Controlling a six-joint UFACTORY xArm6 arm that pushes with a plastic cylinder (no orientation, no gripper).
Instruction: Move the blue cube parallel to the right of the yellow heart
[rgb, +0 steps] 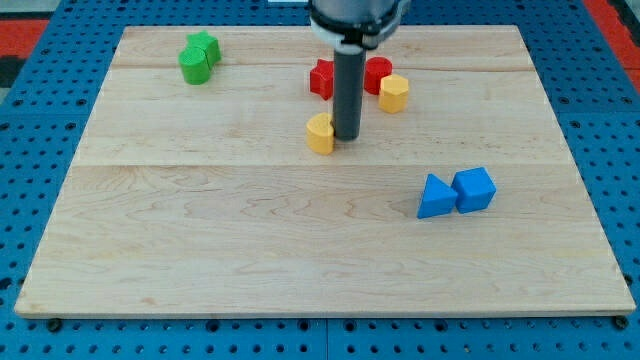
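The blue cube (475, 189) lies at the view's lower right, touching a blue triangular block (435, 196) on its left. The yellow heart (320, 133) sits near the board's middle, toward the top. My tip (347, 136) stands right next to the yellow heart, on its right side, touching or almost touching it. The tip is far from the blue cube, up and to the left of it. The dark rod rises from the tip to the view's top.
A yellow hexagonal block (393, 93) and two red blocks (322, 78) (377, 73) lie just above the tip, partly behind the rod. Two green blocks (200, 58) sit at the top left. The wooden board (200, 230) rests on a blue pegboard.
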